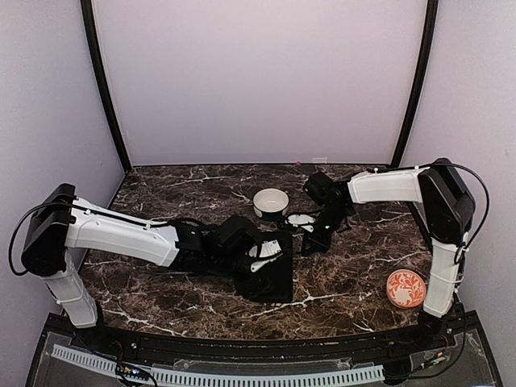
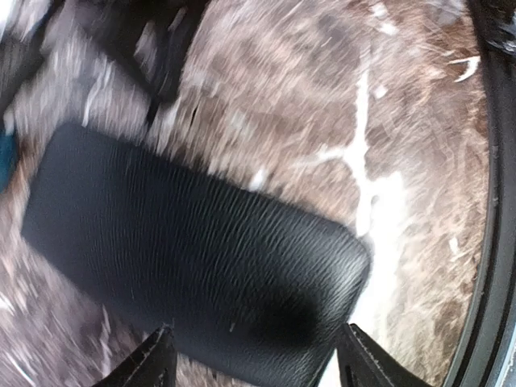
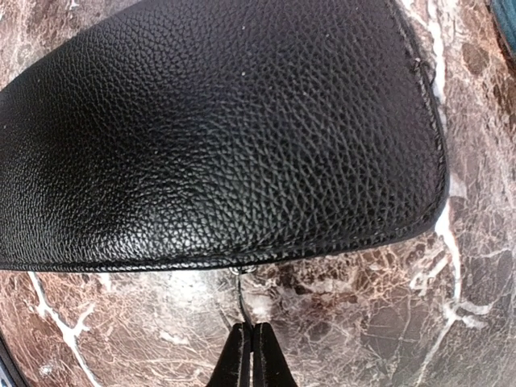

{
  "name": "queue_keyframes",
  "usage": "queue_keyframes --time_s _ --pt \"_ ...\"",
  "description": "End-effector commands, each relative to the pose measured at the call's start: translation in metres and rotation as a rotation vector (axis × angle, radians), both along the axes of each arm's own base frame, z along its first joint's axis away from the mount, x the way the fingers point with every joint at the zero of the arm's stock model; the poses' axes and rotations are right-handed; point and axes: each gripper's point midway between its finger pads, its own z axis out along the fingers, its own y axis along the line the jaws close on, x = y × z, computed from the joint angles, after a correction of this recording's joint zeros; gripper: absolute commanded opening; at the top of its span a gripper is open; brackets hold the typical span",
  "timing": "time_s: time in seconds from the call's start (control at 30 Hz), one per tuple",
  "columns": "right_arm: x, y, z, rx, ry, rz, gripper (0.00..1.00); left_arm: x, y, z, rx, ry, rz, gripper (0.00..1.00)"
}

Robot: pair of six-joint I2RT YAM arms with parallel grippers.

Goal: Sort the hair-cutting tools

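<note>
The hair-cutting tools are hidden or out of view. A flat black case [image 1: 276, 278] lies mid-table. My right gripper [image 3: 251, 326] is shut on the thin metal zipper pull [image 3: 244, 294] at the edge of the case [image 3: 218, 129]. In the top view that gripper [image 1: 311, 244] is at the case's far right corner. My left gripper [image 2: 258, 329] stands open, with a fingertip on either side of the case's [image 2: 193, 258] near end. From above, the left gripper [image 1: 266, 254] is over the middle of the case. The left wrist view is blurred.
A white round bowl [image 1: 271, 203] stands just behind the case, between the two arms. An orange patterned disc [image 1: 405, 289] lies at the front right by the right arm's base. The dark marble table [image 1: 177, 306] ends in a black rim at the front.
</note>
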Motion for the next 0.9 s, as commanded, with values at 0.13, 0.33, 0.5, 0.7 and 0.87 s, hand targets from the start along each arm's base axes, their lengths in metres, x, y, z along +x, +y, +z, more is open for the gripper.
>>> queue_keyframes --time_s 0.13,0.33,0.5,0.7,0.87 --pt "0.006 0.004 0.01 -0.003 -0.033 0.019 0.0 -0.006 -0.012 -0.005 0.16 -0.191 -0.233 0.68" --pt "0.006 0.004 0.009 -0.003 -0.033 0.021 0.0 -0.024 -0.024 -0.012 0.119 -0.119 -0.32 0.7" --pt "0.005 0.005 0.007 -0.001 -0.029 0.026 0.0 -0.021 -0.028 -0.024 0.134 -0.121 -0.31 0.7" --pt "-0.016 0.004 0.013 0.032 0.028 0.116 0.0 0.007 -0.032 -0.043 0.192 -0.136 -0.144 0.67" --pt "-0.045 -0.003 0.019 0.052 0.095 0.199 0.0 0.012 -0.035 -0.044 0.172 -0.139 -0.101 0.63"
